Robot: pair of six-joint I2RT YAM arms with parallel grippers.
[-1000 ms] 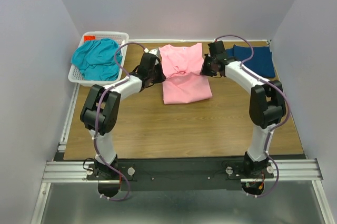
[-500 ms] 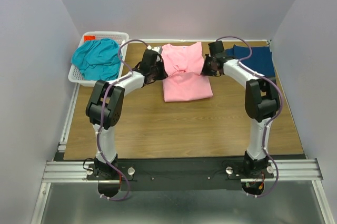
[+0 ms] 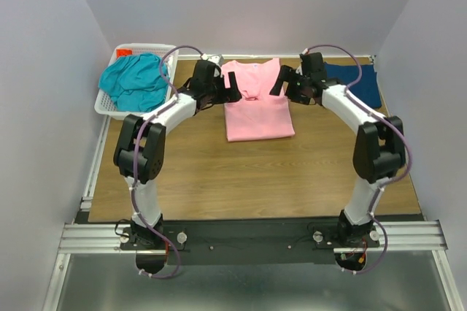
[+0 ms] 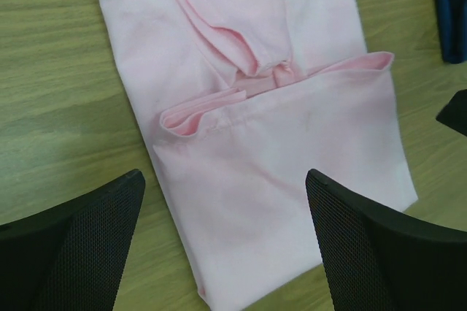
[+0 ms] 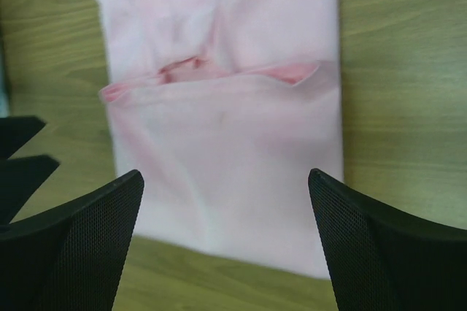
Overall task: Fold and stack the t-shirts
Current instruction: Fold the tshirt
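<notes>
The light pink t-shirt [image 3: 255, 110] lies flat at the table's far middle, its lower half folded up over the chest [image 4: 277, 143] [image 5: 226, 128]. My left gripper [image 3: 230, 92] [image 4: 225, 179] hovers open over the shirt's left edge with nothing between its fingers. At the shirt's right edge my right gripper [image 3: 280, 83] [image 5: 225, 176] is likewise open and empty. The navy t-shirt [image 3: 356, 81] [image 4: 449, 4] lies flat at the far right. A crumpled teal t-shirt [image 3: 135, 81] fills the basket.
The white lattice basket [image 3: 106, 109] stands on the table's far left corner. Grey walls close in the back and both sides. Bare wooden tabletop [image 3: 255, 172] stretches between the pink shirt and the arm bases.
Both grippers were shut on the pink shirt's folded edge; they have now opened, let it go and drawn back, up and slightly apart. The fold lies settled on the shirt.
</notes>
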